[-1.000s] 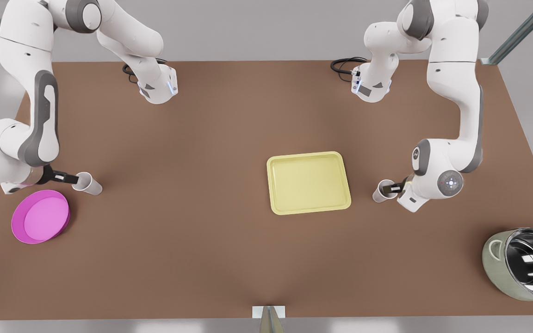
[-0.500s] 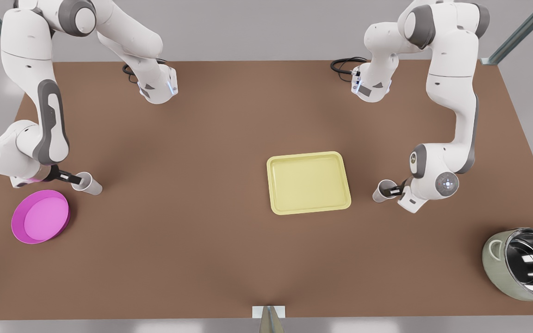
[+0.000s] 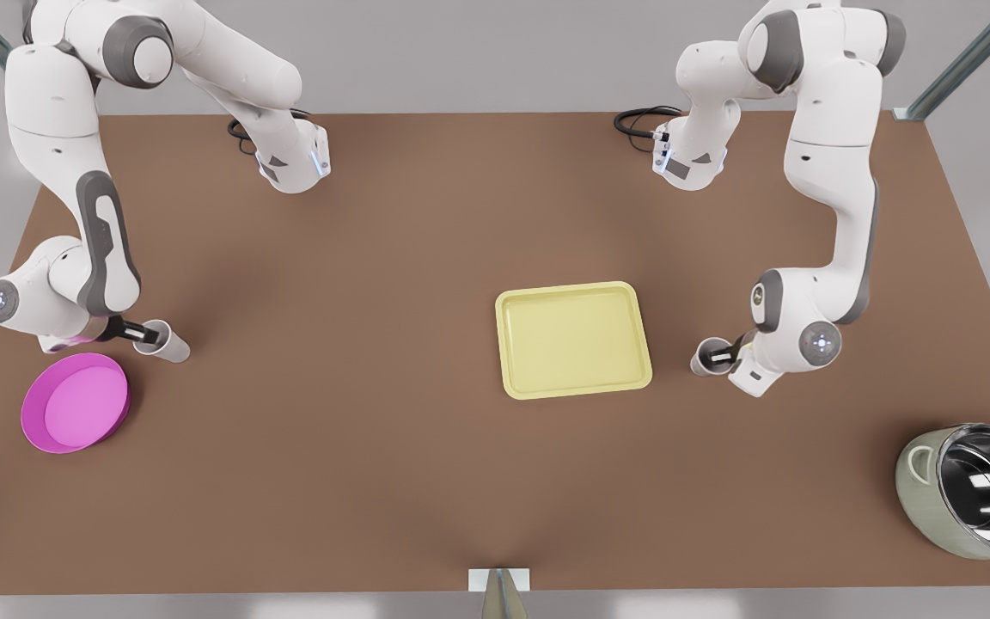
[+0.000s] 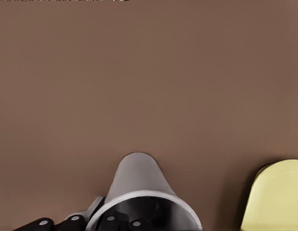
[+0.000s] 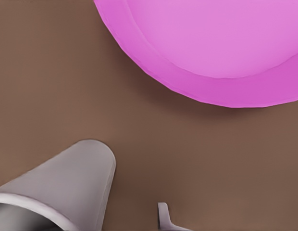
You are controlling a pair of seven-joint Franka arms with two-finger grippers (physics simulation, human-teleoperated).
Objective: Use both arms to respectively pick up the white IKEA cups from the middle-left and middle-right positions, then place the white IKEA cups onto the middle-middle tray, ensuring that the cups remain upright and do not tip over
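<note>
This is the grab step. The right gripper [image 3: 141, 330] is at the rim of 1 smooth white cup [image 3: 170, 346], beside the round pink dish [image 3: 74, 404]. I cannot tell if it pinches yet. The flat yellow tray [image 3: 572, 340] waits in the middle. The left gripper [image 3: 723, 352] is at the other cup [image 3: 705, 359], grip also unclear. Next, both need a firm hold and a straight lift.

Left pincer [image 3: 723, 352] and right pincer [image 3: 141, 329] low, seemingly part-open, arms bent.

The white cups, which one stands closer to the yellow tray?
The cup at the front view's right, at the left pincer; the other cup stands far off by the pink dish.
</note>
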